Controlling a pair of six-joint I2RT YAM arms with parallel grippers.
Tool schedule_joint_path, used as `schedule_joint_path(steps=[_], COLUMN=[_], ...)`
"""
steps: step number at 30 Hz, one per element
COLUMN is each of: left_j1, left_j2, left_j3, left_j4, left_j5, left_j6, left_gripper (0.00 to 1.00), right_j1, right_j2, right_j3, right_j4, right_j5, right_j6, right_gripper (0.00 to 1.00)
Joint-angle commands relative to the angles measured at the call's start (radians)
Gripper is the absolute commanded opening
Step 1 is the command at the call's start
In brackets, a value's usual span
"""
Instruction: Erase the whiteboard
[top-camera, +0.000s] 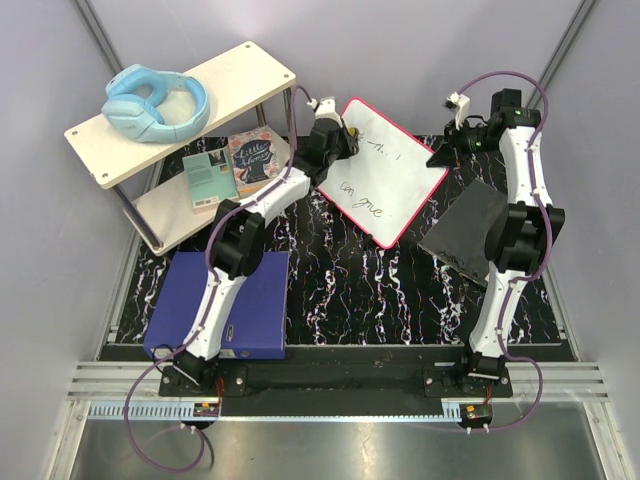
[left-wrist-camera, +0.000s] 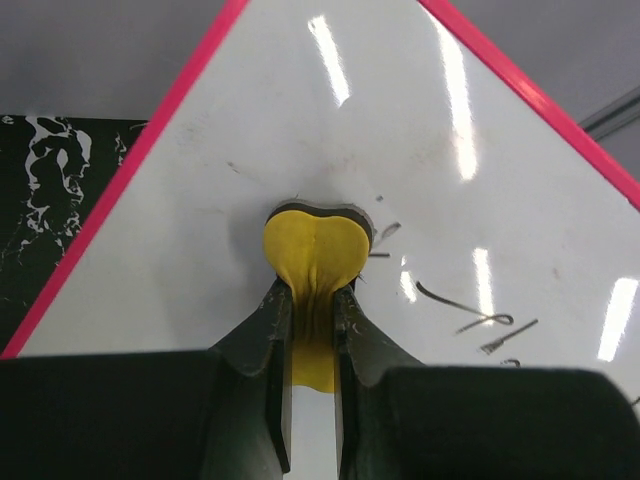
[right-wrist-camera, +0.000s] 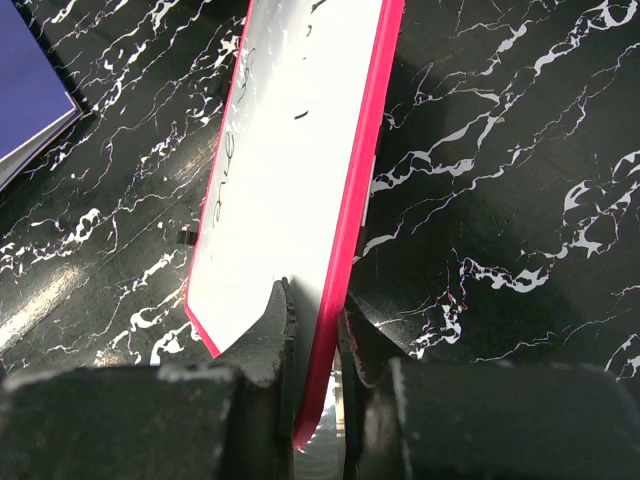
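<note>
Nearest the arm bases a blue binder (top-camera: 245, 300) lies on the black marbled table (top-camera: 380, 290), and a dark grey case (top-camera: 465, 232) sits just ahead of the right arm; neither plays any part in this step. Beyond them the whiteboard (top-camera: 395, 185) is tilted up at the back of the table, turned cornerwise. The right gripper (right-wrist-camera: 315, 335) is clamped tight over its pink frame at the right-hand corner. That corner looks raised well off the table, though how far is hard to tell. The left gripper (left-wrist-camera: 312, 305) is pinched closed on a yellow eraser pad (left-wrist-camera: 315, 245), whose rounded end is pressed flat against the upper left of the white face. Dark handwriting (top-camera: 360, 192) shows across the middle and towards the near corner, with a few strokes just right of the pad. To wipe well, the right arm should probably hold the board rigid while the left presses evenly and sweeps in overlapping passes from the far strokes down towards the near words. The pad is soft and bulges in the pinch, so too much force may fold it or slide the board out of the clamp. At the far left a shelf (top-camera: 180, 100) stands well clear
</note>
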Motion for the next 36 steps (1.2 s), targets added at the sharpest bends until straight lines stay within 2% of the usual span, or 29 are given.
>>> schedule_joint_path(steps=[1, 3, 6, 8, 10, 14, 26, 30, 33, 36], left_j1=[0.04, 0.045, 0.043, 0.039, 0.027, -0.009, -0.15, -0.207, -0.245, -0.256], left_j2=[0.068, 0.069, 0.12, 0.14, 0.134, 0.149, 0.092, 0.06, 0.023, 0.0], left_j3=[0.056, 0.044, 0.166, 0.194, 0.183, 0.247, 0.143, 0.1, 0.051, 0.03], left_j4=[0.053, 0.111, 0.079, 0.082, 0.119, 0.062, 0.024, -0.013, -0.007, 0.011], left_j5=[-0.082, -0.07, 0.01, 0.051, 0.09, 0.15, 0.392, 0.478, 0.527, 0.509], left_j6=[-0.05, -0.065, -0.052, -0.024, 0.026, 0.151, 0.465, 0.614, 0.651, 0.619], left_gripper=[0.0, 0.0, 0.0, 0.0, 0.0, 0.0, 0.0, 0.0, 0.0, 0.0], right_j1=[0.09, 0.09, 0.09, 0.09, 0.09, 0.09, 0.093, 0.093, 0.093, 0.093], right_j2=[-0.013, -0.011, -0.014, -0.017, -0.025, -0.031, -0.031, -0.031, -0.026, -0.022], right_j3=[-0.049, -0.051, -0.058, -0.061, -0.067, -0.074, -0.066, -0.066, -0.06, -0.049], right_j4=[-0.452, -0.452, -0.454, -0.452, -0.454, -0.452, -0.452, -0.452, -0.452, -0.454], right_j5=[0.0, 0.0, 0.011, 0.016, 0.022, 0.033, 0.034, 0.037, 0.036, 0.033], right_j6=[-0.144, -0.146, -0.149, -0.153, -0.157, -0.161, -0.157, -0.157, -0.154, -0.149], right_gripper=[0.0, 0.0, 0.0, 0.0, 0.0, 0.0, 0.0, 0.0, 0.0, 0.0])
